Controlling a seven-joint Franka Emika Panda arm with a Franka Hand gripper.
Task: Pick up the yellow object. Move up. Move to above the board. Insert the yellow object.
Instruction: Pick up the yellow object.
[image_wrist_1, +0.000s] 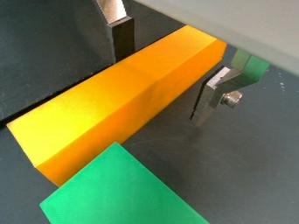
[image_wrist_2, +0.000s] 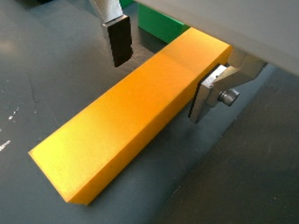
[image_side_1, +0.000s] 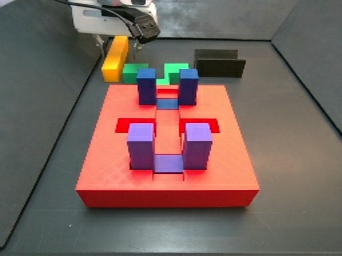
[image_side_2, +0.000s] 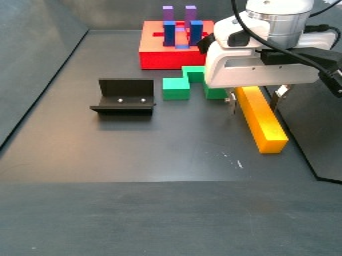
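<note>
Yellow bar (image_wrist_2: 128, 122): lies flat on the dark floor, beyond the far edge of the board (image_side_1: 167, 165), next to green blocks.
Long axis: in a side view (image_side_2: 259, 120) it runs from under the gripper out toward the camera; its length sticks out about equally to both sides of the grip.
Gripper (image_wrist_2: 163, 74): straddles the bar across its short width, near mid-length rather than at one end.
Fingers: one pad (image_wrist_1: 121, 38) stands just off one long face, the other (image_wrist_1: 214, 90) sits close to the opposite face; the jaws are spread and not yet clamped.
Lift: likely next after closing; the hold near the middle should keep the bar balanced.
Green block (image_wrist_1: 117, 192): close by one end of the bar.
</note>
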